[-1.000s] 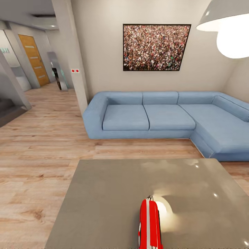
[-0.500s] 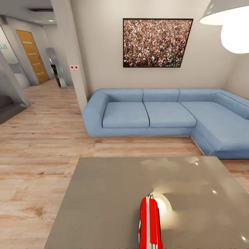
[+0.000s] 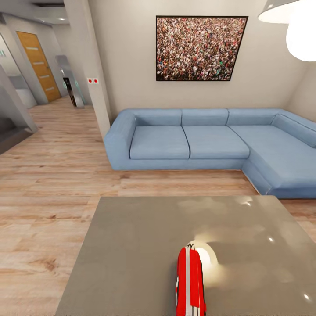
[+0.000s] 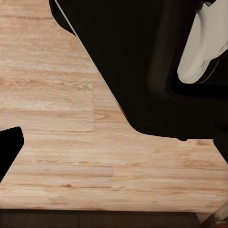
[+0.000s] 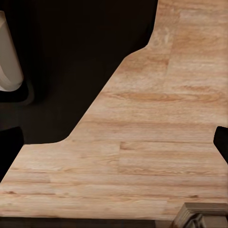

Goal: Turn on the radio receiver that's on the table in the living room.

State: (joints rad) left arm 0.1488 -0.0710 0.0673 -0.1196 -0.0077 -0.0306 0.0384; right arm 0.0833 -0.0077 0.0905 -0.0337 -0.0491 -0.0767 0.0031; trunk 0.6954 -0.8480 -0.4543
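Head view: the radio receiver (image 3: 190, 283) lay on the near edge of the coffee table (image 3: 131, 245), red with white stripes, end-on to the camera. Beyond the table stood a blue sectional sofa (image 3: 197, 145) against the far wall, crowd picture (image 3: 199, 48) above it, pendant lamp (image 3: 294, 22) upper right. Wrist views: wood plank floor (image 4: 57, 142) and dark robot body. Opening of either gripper: cannot tell.

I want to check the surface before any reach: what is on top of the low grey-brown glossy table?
On the low grey-brown glossy table stands one small red radio with white stripes, near its front edge. The picture's edge cuts off the radio's lower part.
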